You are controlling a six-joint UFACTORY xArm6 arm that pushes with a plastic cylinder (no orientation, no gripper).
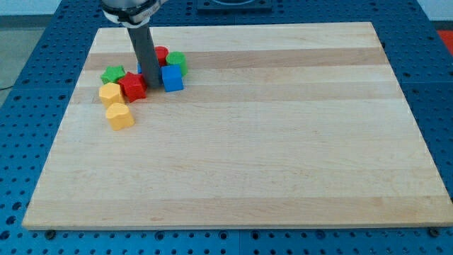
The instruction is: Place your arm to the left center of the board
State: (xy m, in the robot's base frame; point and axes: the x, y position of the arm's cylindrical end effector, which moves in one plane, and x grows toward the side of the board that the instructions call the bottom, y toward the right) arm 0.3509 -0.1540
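The wooden surface (283, 142) carries 7 blocks that can be made out, all bunched near the view's top left corner. There are 2 yellow blocks: a yellow hexagon-like block (110, 93) and below it a yellow heart-like block (119, 115). There are 2 green blocks: a green star (112, 74) at the cluster's left and a green block (176, 61) at its right, shape unclear. There are 2 red blocks: a red star (132, 86) and a red round block (161, 54) just right of the rod. There is 1 blue cube (172, 78), plus a sliver of blue beside the rod that cannot be told apart as a separate block.

The tool is a plain dark rod with nothing to open or close. My tip (153, 87) sits inside the cluster, between the red star and the blue cube, near both; contact cannot be told. It stands in the board's upper left, above the left center
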